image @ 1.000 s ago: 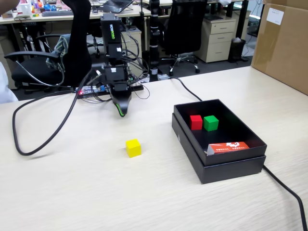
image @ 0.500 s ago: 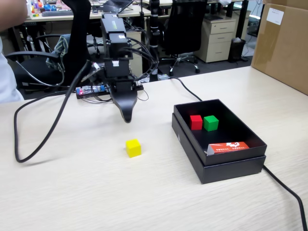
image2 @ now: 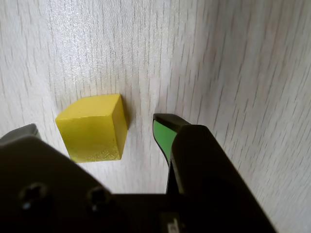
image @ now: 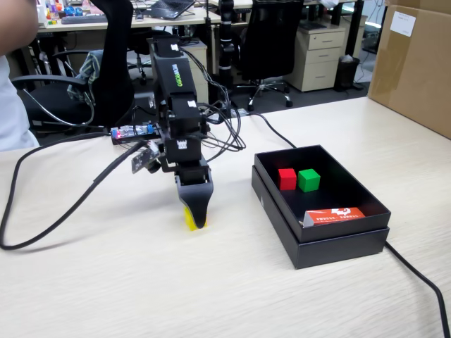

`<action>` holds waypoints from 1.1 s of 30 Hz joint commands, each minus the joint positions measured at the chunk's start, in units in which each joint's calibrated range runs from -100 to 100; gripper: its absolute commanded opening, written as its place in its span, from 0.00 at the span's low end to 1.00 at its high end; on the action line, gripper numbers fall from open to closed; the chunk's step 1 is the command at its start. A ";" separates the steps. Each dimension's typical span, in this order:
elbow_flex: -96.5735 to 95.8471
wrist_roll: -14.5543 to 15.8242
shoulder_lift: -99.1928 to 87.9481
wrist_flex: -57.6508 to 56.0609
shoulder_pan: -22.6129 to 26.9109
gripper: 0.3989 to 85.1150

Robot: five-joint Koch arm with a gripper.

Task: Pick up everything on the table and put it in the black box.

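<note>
Reaching down to the table [image: 106,282], the gripper [image2: 95,128] has its fingers spread apart around the yellow cube [image2: 93,128], with a gap between the cube and the green-padded finger [image2: 163,133]. The cube sits on the table left of the black box [image: 331,243], which holds a red cube [image: 287,178] and a green cube [image: 309,179].

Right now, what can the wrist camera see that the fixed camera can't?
Only the wrist view shows the gap between the yellow cube and the claw's green-tipped finger. Only the fixed view shows the black box holding the red cube, green cube and an orange packet. Both show the cube, the open claw and the table.
</note>
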 commanded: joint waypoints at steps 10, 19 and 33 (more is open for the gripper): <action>5.73 -0.15 2.33 -1.06 -0.63 0.10; 3.92 -0.15 -16.72 -1.15 1.37 0.01; 27.85 4.59 -7.54 -5.73 17.63 0.01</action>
